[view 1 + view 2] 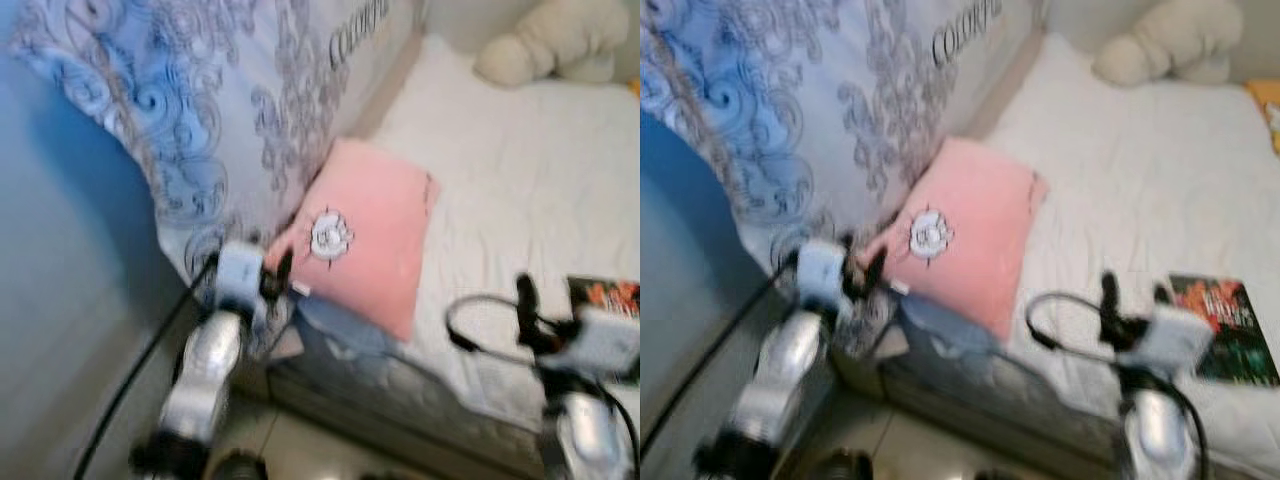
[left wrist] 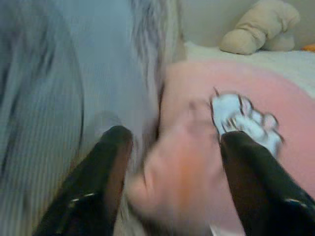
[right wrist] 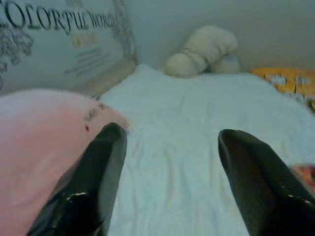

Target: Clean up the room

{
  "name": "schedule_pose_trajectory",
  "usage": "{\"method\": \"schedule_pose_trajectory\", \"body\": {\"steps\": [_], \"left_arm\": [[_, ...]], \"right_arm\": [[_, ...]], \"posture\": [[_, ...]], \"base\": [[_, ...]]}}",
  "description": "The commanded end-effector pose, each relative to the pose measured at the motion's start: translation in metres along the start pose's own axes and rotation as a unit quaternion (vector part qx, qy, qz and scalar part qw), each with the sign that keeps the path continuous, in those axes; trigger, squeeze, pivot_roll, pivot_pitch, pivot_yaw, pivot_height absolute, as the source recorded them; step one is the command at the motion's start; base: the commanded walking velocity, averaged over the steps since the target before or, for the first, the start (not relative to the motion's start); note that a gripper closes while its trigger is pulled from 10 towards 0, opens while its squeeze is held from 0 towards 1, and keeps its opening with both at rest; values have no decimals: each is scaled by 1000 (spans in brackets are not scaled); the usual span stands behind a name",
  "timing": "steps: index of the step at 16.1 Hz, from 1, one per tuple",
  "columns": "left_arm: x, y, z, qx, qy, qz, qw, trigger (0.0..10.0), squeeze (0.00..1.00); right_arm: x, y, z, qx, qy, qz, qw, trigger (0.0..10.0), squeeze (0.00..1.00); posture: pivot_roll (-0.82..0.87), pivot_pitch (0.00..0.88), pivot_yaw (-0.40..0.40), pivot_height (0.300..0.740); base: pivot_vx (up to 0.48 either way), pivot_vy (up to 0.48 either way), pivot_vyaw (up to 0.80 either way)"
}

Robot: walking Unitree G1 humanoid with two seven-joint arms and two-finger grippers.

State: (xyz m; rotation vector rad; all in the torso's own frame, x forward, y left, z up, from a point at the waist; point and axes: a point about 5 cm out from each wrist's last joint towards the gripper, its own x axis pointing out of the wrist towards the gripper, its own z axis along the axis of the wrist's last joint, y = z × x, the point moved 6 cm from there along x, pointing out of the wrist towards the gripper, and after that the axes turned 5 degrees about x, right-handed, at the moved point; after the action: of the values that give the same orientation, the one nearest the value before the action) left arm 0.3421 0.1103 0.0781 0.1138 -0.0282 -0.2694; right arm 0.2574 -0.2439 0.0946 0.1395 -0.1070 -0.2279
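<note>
A pink pillow [image 1: 365, 235] with a white flower patch lies at the near left corner of the bed, partly overhanging its edge. My left gripper [image 1: 865, 265] stands open just short of the pillow's near corner; in the left wrist view [image 2: 177, 135] the pillow's edge lies between the spread fingers, and contact cannot be told. My right gripper [image 1: 1133, 297] is open above the white sheet [image 1: 520, 170], right of the pillow, with nothing between its fingers [image 3: 172, 132]. A dark book [image 1: 1225, 325] lies on the sheet to its right. The views are blurred.
A blue-and-grey patterned quilt [image 1: 200, 100] rises along the bed's left side. A cream plush toy [image 1: 560, 40] sits at the far end, with a yellow item [image 1: 1268, 105] at the far right. The mattress edge and tiled floor [image 1: 300, 440] are below my arms.
</note>
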Motion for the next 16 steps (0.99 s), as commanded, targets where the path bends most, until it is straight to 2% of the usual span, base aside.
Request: {"method": "schedule_pose_trajectory", "body": {"steps": [1, 2, 3, 4, 5, 9, 11, 16], "left_arm": [[2, -7, 23, -16, -37, -17, 999, 10000, 0], [2, -8, 20, -22, -30, -10, 999, 10000, 0], [5, -7, 18, -27, -27, -2, 999, 10000, 0], [10, -5, 17, -40, -9, 7, 999, 10000, 0], [14, -8, 17, -39, -7, 1, 999, 10000, 0], [20, -9, 14, -56, 5, -7, 998, 10000, 0], [23, -17, 16, -50, 4, -25, 998, 10000, 0], [33, -14, 16, -42, 6, -33, 999, 10000, 0]], "right_arm": [[-2, 5, -3, 10, 21, 14, 1000, 10000, 1000], [-1, 15, -12, -1, 45, 35, 998, 10000, 1000], [2, 21, -17, -8, 50, 42, 998, 10000, 192], [11, 30, -18, -12, 53, 39, 998, 10000, 0], [17, 33, -16, -8, 48, 36, 998, 10000, 0], [21, 40, -22, -18, 59, 45, 997, 10000, 0], [26, 46, -24, -24, 61, 58, 996, 10000, 0], [34, 54, -28, -30, 61, 71, 995, 10000, 0]], "posture": [[29, 0, -46, 740], [28, 0, -44, 740], [29, 0, -41, 740], [31, 0, -37, 740], [32, 0, -38, 740], [24, 0, -28, 740], [15, 0, -16, 740], [3, 0, -5, 740]], "base": [[0, -469, 0], [0, -469, 0], [0, -469, 0], [0, -469, 0], [0, -469, 0], [0, -469, 0], [0, -467, 0], [0, -463, 0]]}}
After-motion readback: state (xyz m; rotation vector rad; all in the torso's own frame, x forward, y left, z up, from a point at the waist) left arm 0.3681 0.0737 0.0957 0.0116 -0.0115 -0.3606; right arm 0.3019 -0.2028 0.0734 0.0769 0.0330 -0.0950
